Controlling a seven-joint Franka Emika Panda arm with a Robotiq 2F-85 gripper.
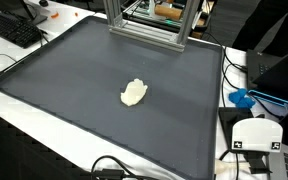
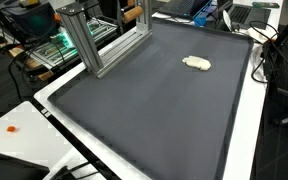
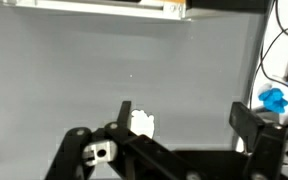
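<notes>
We found the pincer (image 3: 184, 112) spread wide open and holding nothing, with a small cream lump (image 3: 142, 123) lying on the mat far below its fingers. In both exterior views the cream lump (image 1: 133, 93) (image 2: 196, 63) lay alone on the dark mat (image 1: 64, 90) covering the bench (image 1: 24, 140), well apart from the aluminium frame (image 1: 149, 28). We judged it light, soft and crumpled, best pinched across its narrow middle.
</notes>
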